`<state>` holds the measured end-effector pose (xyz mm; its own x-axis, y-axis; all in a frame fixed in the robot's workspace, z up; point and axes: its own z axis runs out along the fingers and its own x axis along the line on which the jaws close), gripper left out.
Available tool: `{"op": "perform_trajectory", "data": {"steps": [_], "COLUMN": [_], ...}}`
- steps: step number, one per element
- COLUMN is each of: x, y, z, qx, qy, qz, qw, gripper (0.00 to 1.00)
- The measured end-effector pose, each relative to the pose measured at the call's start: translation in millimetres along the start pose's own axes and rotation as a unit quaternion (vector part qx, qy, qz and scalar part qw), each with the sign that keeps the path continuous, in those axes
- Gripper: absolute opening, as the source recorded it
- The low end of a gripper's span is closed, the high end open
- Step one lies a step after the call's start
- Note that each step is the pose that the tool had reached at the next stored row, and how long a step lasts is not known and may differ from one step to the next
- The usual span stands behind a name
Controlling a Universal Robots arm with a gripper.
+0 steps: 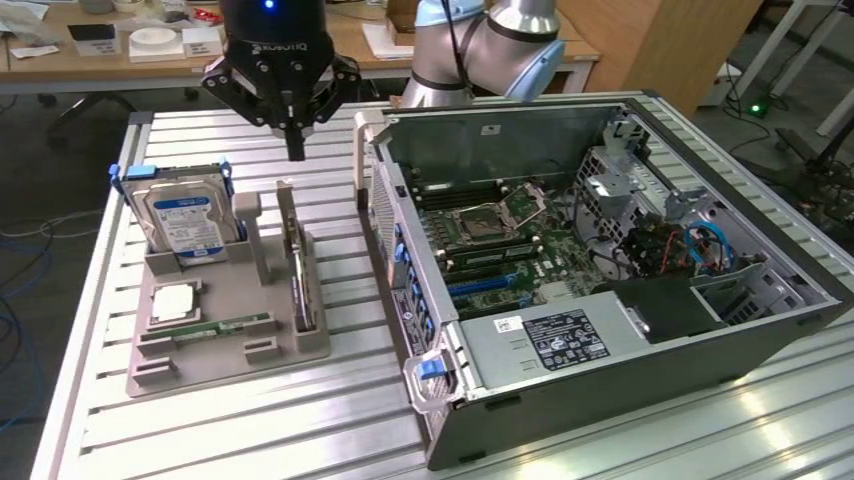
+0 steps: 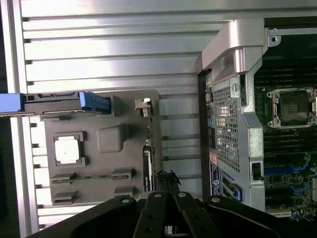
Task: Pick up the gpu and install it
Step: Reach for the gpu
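Observation:
The gpu (image 1: pixel 302 272) stands on its long edge in a slot of the grey holder tray (image 1: pixel 254 290), with its silver bracket at the far end. My gripper (image 1: pixel 295 148) hangs high above the tray's right side, shut with nothing between its fingers. In the wrist view the gpu (image 2: pixel 146 159) is a thin dark strip along the tray (image 2: pixel 128 158), and my shut gripper (image 2: pixel 167 178) lies just beside that strip. The open computer case (image 1: pixel 747 330) lies at the exterior view's right, its motherboard (image 1: pixel 514 235) and blue slots (image 1: pixel 487 285) exposed.
A hard drive (image 1: pixel 187 225) with a blue-white label stands at the tray's far corner at the exterior view's left. A processor chip (image 1: pixel 174 302) and a narrow memory stick (image 1: pixel 220 326) lie in the tray. The slatted metal table (image 1: pixel 267 430) carries everything.

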<state>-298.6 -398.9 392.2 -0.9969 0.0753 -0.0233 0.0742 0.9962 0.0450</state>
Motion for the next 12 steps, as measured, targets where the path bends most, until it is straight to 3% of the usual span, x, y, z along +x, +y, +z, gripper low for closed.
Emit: {"op": "perform_trajectory", "data": {"steps": [12], "x": [23.3], "y": [-1.8], "z": [-0.4], "qx": [0.0000], "qy": [0.0000], "qz": [0.000], "qw": [1.0000], "gripper": [0.11]}}
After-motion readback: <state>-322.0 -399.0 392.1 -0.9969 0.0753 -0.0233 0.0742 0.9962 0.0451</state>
